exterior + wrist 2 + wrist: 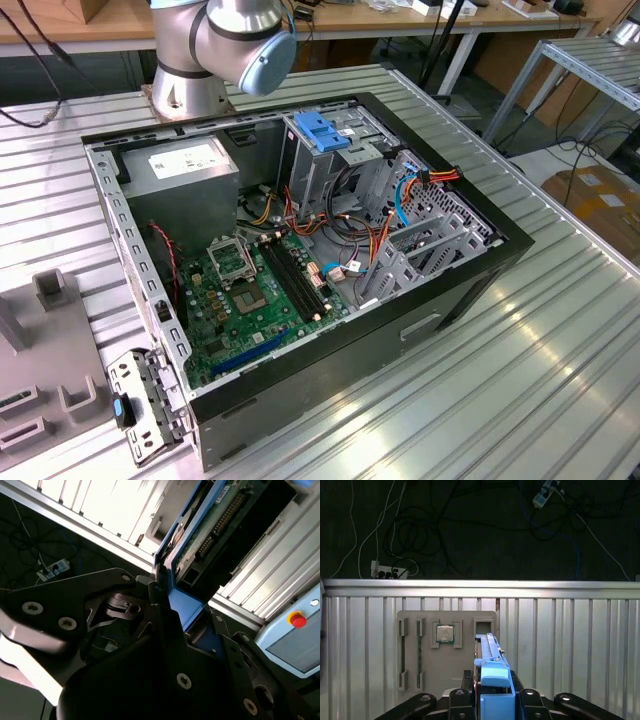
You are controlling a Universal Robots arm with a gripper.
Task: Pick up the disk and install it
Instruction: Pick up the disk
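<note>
Clamping the disk (489,652) edge-on, the tool (492,692) is closed against its blue rails (495,680), as both wrist views show. The drive looks rigid and fairly dense, so it should not sag. Its plastic rails may flex, though, and the bare circuit board (220,520) on one face is delicate, so the side edges seem the safer hold. The wrist points down at the grey fixture plate (420,680) on the ribbed counter (570,645), where the open computer case (440,320) also stands.
</note>
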